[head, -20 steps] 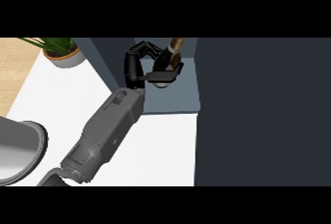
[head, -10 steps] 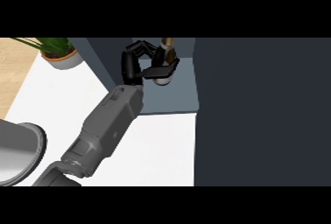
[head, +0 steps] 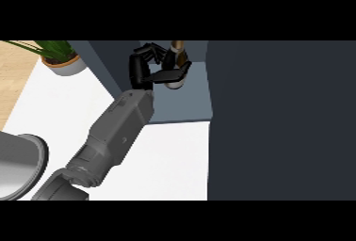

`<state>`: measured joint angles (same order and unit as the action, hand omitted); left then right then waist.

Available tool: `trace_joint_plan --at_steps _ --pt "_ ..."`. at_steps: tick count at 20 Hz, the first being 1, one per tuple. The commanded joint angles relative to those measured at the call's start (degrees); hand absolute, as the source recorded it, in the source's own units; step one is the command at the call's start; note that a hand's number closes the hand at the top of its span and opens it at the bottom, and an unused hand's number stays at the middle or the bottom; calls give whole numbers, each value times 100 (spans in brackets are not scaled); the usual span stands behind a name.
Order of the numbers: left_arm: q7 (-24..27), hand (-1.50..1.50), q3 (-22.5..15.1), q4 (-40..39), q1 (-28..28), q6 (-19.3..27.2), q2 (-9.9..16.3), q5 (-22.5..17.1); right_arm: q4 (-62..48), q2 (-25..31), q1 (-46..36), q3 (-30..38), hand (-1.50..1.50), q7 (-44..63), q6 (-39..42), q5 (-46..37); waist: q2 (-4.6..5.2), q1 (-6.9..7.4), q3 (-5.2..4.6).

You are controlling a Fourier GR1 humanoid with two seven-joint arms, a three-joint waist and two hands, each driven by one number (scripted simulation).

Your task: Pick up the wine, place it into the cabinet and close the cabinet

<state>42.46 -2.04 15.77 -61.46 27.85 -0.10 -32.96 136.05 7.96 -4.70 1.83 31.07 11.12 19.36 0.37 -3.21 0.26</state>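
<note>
— Left hand (head: 149, 66)?
— Fingers and thumb curled round the wine (head: 177, 61), holding it upright inside the cabinet (head: 181, 106), over its blue-grey floor.
— Around it?
— Dark cabinet door (head: 278, 117) on the right, potted plant (head: 59, 56) and white counter (head: 170, 160) on the left.

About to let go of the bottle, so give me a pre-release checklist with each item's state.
1. Fingers of the left hand curled round the wine bottle: ok.
2. Bottle inside the cabinet opening: ok.
3. Bottle base resting on the shelf: cannot tell.
4. Bottle upright: cannot tell.
5. Cabinet door open: ok.
6. Right hand ready for the door: cannot tell, not in view.
</note>
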Motion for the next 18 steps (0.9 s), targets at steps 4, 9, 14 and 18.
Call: trace_joint_plan --at_steps 4,9,14,18 --pt "401 150 217 -509 45 -33 30 -5 455 -65 43 -144 -150 221 -143 -2 63 16 -33" --pt "182 -150 169 -791 -189 162 65 88 287 -11 121 -135 -150 8 15 -46 77 -8 -31" --pt "492 -150 220 -875 164 155 159 108 504 -4 78 -36 -150 195 -123 192 77 -19 -35" --pt "164 -150 105 -1095 -161 346 186 290 140 91 0 158 -150 -49 58 281 106 -67 -28"
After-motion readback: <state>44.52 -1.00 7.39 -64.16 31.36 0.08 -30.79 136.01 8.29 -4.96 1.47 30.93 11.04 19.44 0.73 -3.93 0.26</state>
